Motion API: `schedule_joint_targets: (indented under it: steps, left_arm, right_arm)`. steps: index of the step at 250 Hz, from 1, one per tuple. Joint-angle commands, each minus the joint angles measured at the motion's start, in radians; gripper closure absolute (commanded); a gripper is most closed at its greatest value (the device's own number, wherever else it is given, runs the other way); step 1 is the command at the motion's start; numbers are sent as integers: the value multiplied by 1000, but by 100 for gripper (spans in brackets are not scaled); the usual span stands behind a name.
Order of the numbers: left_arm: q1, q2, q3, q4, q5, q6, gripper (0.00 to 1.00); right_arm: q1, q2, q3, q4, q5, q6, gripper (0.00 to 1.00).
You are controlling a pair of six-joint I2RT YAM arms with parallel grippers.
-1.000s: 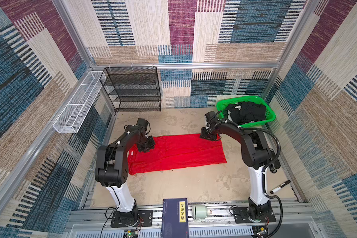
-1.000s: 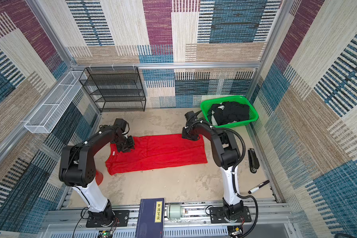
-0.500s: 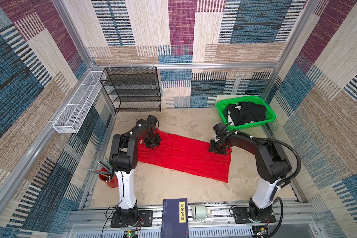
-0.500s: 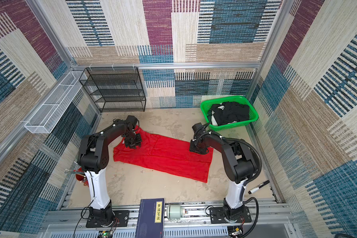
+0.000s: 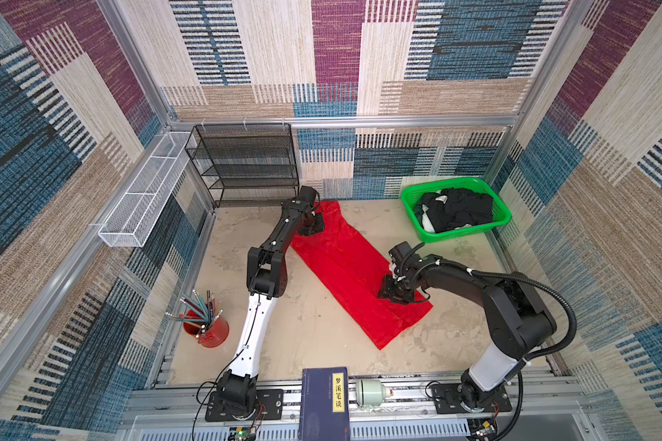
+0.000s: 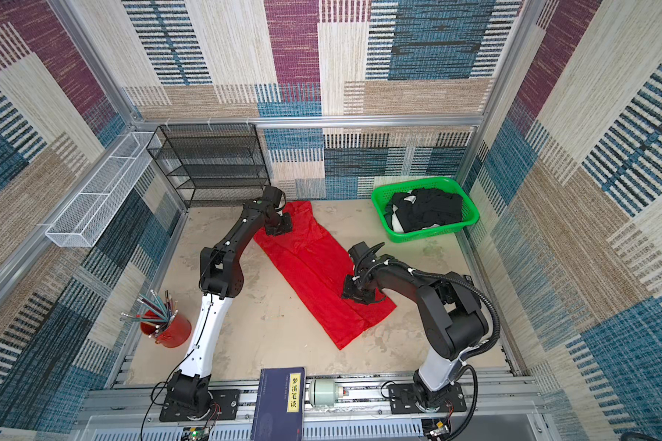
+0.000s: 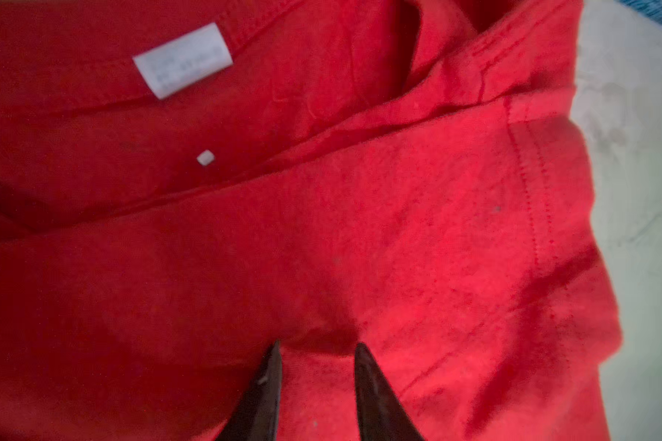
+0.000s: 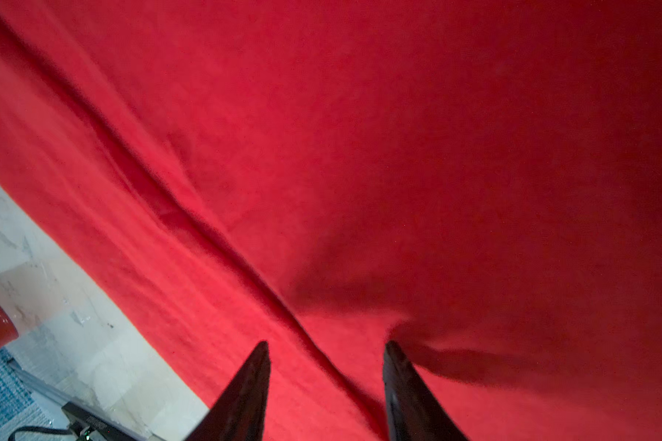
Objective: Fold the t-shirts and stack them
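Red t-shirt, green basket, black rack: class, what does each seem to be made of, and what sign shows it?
Red t-shirt: soft matte knit cloth, likely cotton; it creases and shows stitched hems.
Green basket: glossy moulded plastic, judging by its perforated walls.
Black rack: probably painted metal mesh; a fine see-through grid on thin frames.
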State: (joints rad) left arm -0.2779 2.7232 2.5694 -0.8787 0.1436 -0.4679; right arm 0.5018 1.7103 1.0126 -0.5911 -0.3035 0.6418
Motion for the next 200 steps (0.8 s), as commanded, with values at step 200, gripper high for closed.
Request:
schedule_joint_targets:
  steps: [200]
  left_arm:
    - [-36,-170,-70,-38,117,84,57]
  right_arm:
    - [270,25,234,-85,39,-31,50]
